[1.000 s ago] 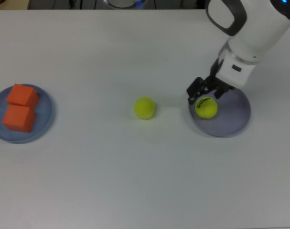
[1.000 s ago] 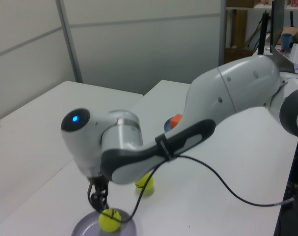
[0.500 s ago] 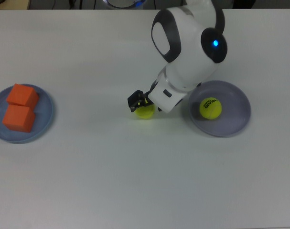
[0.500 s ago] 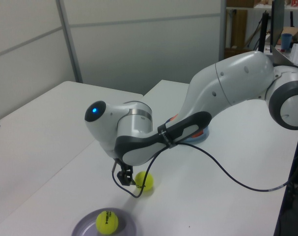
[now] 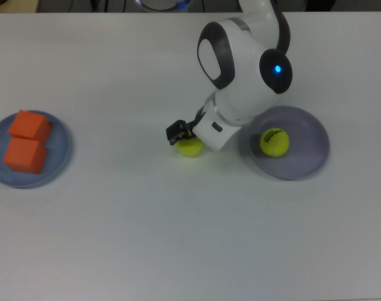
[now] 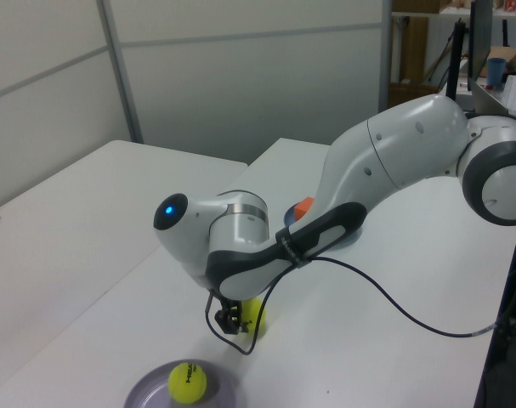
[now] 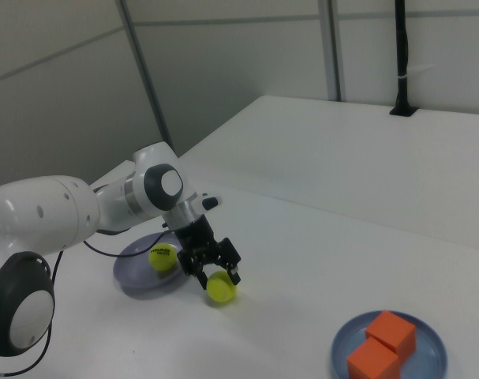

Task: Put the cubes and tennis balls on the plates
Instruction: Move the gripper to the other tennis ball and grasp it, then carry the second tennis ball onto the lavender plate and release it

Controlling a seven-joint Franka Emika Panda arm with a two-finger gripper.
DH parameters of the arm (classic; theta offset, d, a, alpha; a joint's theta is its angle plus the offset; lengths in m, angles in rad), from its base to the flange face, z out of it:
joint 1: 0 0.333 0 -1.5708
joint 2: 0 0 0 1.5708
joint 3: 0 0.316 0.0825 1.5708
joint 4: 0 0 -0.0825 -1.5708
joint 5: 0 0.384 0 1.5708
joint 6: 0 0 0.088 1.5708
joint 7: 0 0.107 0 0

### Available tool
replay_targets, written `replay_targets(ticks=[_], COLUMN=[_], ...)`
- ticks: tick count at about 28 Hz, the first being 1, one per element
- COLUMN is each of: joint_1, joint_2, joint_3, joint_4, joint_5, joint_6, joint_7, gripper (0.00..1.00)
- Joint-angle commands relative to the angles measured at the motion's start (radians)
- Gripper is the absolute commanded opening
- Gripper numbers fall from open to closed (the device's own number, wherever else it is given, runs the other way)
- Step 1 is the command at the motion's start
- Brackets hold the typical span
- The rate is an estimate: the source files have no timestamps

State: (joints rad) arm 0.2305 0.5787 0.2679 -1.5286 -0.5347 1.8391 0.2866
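Observation:
The plain tennis ball [image 5: 191,148] lies on the table, just left of the lavender-grey plate [image 5: 311,143] in the top view. My gripper [image 5: 185,140] is lowered over it, open, with a finger on either side of the ball [image 7: 220,289]. The tennis ball with black lettering [image 5: 273,142] rests on the lavender-grey plate. Both orange cubes [image 5: 30,125] [image 5: 25,155] sit side by side on the light blue plate [image 5: 59,145] at the top view's far left. In the left view the arm hides most of that plate, and only a corner of one cube [image 6: 304,207] shows.
The white arm [image 5: 243,59] reaches in from the top view's upper edge and overhangs the lavender-grey plate's near rim. A black cable [image 6: 385,306] loops from the arm over the table. The table's edge runs along the left view's right side.
A second ago my gripper was at the lettered ball on the lavender-grey plate. It swung left in the top view to the plain ball, and has since dropped lower around it.

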Motion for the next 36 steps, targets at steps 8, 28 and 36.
replay_targets(ticks=[8, 28, 36], joint_1=[0.000, 0.039, 0.101], joint_2=[-0.023, -0.034, -0.033], joint_3=[-0.006, 0.171, 0.174], joint_4=[-0.047, 0.080, 0.076], joint_5=[-0.002, -0.005, -0.005], joint_6=[0.003, 0.147, 0.149], joint_7=[-0.007, 0.002, 0.028], gripper=[0.00, 0.00, 0.00])
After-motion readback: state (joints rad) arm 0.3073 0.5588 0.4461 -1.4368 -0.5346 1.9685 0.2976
